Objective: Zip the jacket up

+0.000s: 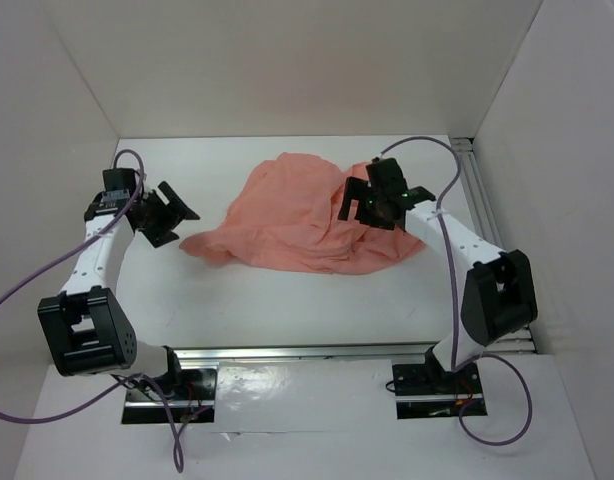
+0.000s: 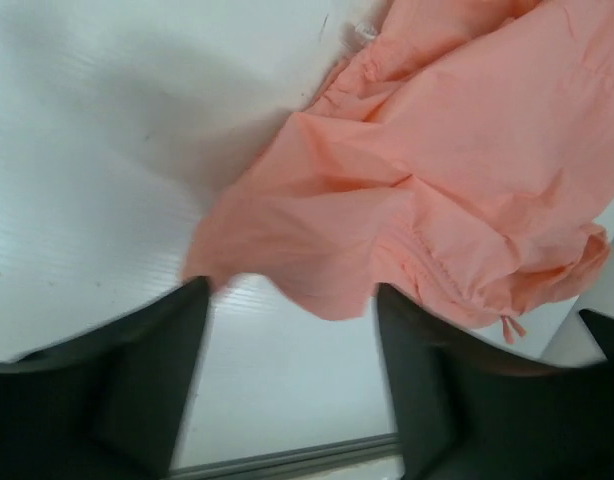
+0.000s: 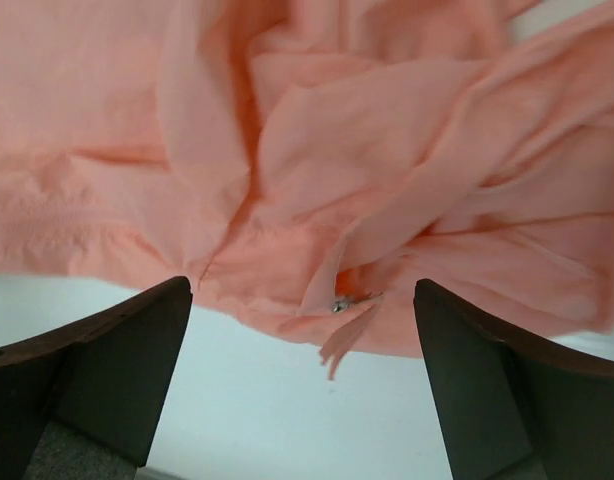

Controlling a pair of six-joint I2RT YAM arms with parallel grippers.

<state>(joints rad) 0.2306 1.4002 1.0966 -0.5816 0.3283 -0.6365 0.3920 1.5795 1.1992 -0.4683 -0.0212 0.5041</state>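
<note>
jacket: i'm seeing the jacket (image 1: 305, 215) lying crumpled mid-table, its long axis running left to right, a tapered end pointing toward the left arm.
zipper pull: a small pale zipper pull (image 3: 339, 304) is showing at the near hem in the right wrist view.
left gripper: the left gripper (image 1: 170, 213) is hovering wide open just left of that end, gripping nothing.
right gripper: the right gripper (image 1: 372, 203) is hanging over the jacket's right part, fingers spread wide, nothing between them.
surface: the white table (image 1: 287, 300) is sitting inside plain white walls (image 1: 287, 60).
</note>
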